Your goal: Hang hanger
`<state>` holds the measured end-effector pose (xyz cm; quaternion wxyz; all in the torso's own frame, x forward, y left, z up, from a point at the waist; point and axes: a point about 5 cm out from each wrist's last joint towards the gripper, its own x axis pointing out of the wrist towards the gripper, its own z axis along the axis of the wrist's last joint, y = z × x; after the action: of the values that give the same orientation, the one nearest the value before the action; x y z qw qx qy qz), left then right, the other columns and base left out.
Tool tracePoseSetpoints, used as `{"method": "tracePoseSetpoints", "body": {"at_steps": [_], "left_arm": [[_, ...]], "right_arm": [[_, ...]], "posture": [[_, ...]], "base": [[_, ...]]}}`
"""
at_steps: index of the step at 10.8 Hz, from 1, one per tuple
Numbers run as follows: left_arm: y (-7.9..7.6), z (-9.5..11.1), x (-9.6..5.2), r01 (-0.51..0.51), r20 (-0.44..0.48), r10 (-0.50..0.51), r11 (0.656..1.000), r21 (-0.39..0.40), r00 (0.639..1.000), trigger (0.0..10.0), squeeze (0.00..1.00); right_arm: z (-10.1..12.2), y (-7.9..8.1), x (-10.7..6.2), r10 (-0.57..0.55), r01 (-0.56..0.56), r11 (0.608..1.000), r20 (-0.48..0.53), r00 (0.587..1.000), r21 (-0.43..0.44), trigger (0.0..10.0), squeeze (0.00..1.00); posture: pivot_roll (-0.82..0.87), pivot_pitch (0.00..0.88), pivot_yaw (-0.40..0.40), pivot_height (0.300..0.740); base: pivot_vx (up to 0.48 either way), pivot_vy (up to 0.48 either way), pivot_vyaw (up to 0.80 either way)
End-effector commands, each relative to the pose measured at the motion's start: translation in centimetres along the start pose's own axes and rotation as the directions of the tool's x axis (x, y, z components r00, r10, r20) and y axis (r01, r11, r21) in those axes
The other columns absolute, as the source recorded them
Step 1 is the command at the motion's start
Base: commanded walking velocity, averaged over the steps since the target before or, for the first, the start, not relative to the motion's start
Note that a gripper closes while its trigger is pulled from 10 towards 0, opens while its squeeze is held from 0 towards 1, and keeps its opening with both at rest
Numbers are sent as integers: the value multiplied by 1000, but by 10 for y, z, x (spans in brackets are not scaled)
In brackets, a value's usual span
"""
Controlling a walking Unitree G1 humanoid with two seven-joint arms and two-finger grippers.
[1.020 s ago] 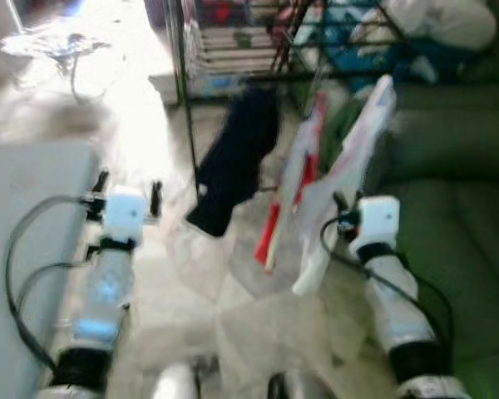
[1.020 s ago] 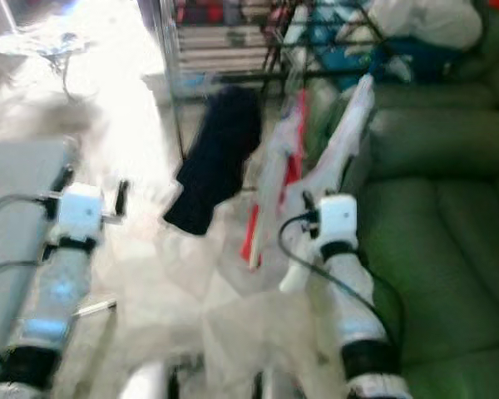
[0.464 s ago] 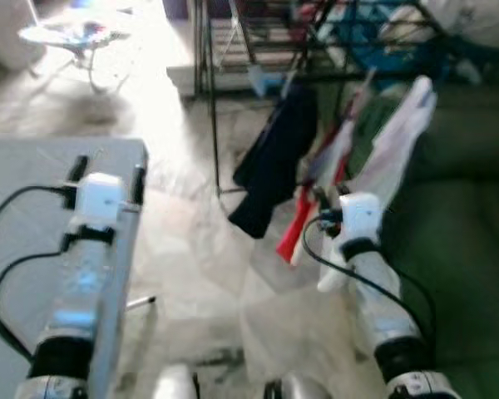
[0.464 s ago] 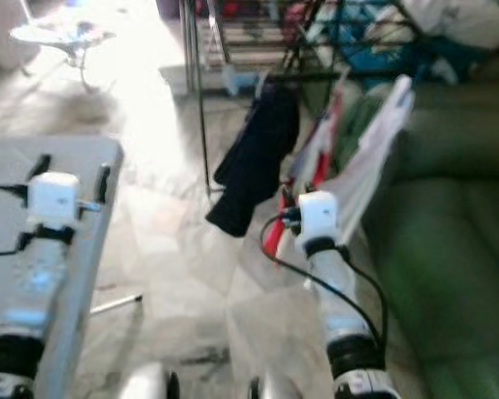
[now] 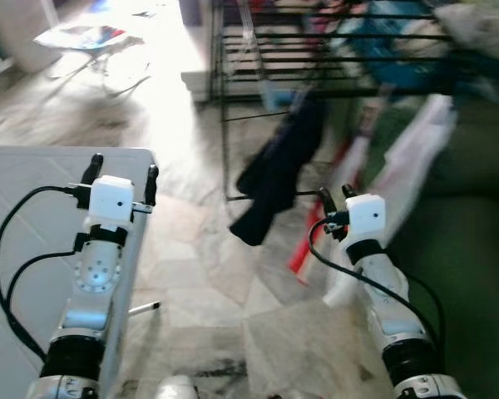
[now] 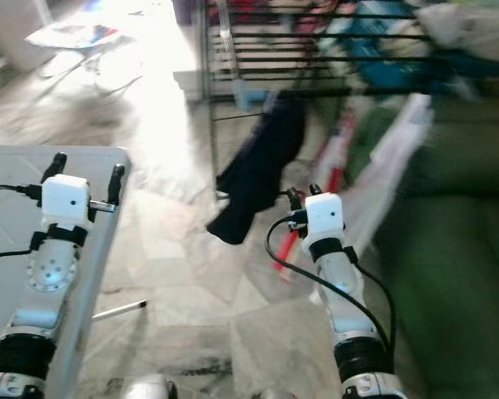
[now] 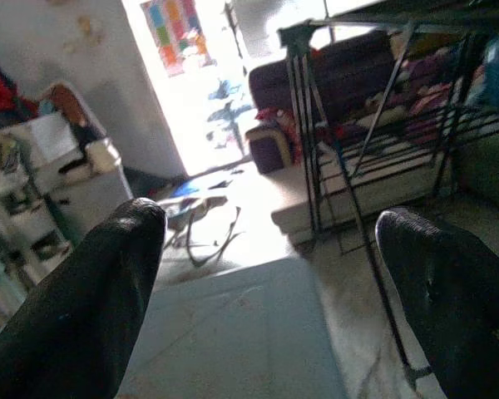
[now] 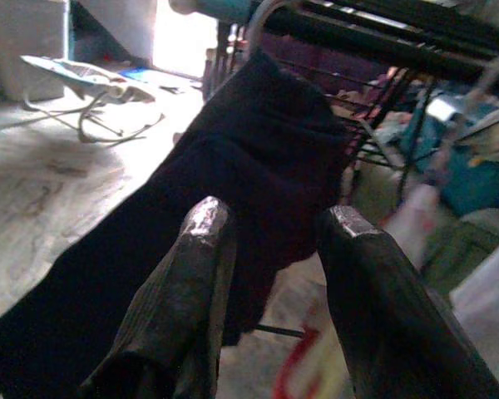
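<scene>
1. Black cloth, a dark garment (image 5: 276, 176), hangs from the drying rack (image 5: 316, 50) far ahead, with red and white garments (image 5: 374, 183) blurred to its right.
2. My right gripper (image 5: 336, 196) points at it, fingers (image 8: 201, 274) slightly parted, holding nothing.
3. My right wrist view adds a pale hanger hook (image 8: 262, 17) over the rack bar.
4. My left gripper (image 5: 121, 172) gapes wide and empty above the grey table (image 5: 17, 191).

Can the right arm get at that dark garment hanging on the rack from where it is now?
Probably yes. The right gripper, jaws open and empty, points at the dark garment on the rack, with nothing between them, though a gap remains.
</scene>
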<state>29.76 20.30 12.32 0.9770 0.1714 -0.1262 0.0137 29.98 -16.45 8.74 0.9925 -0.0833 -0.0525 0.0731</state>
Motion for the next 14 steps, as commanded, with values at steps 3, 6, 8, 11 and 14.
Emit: {"method": "tracePoseSetpoints", "body": {"at_steps": [3,6,8,11,14], "left_arm": [[0,-5,0,-23,-31,23,1000,-4,999,10000,0],[3,-6,1,-52,-43,53,999,7,998,10000,0],[5,-4,1,-61,-16,62,997,37,998,10000,0],[9,-3,0,-79,-11,79,995,54,997,10000,0],[6,-6,-1,-65,-24,67,994,82,997,10000,0]], "right_arm": [[2,-6,0,-12,12,1000,8,1000,-4,10000,0],[2,-6,-2,-15,15,1000,8,1000,7,10000,0],[3,-9,-3,-29,28,999,17,999,15,10000,1000],[6,-2,-4,8,-9,1000,36,999,24,10000,380],[20,45,-8,343,-347,937,84,936,38,10000,0]], "posture": [[41,85,-67,740],[38,90,-65,740],[39,93,-64,740],[45,97,-62,740],[43,102,-58,740]], "base": [[406,180,0],[199,393,0],[0,214,0],[0,0,0],[0,0,0]]}}
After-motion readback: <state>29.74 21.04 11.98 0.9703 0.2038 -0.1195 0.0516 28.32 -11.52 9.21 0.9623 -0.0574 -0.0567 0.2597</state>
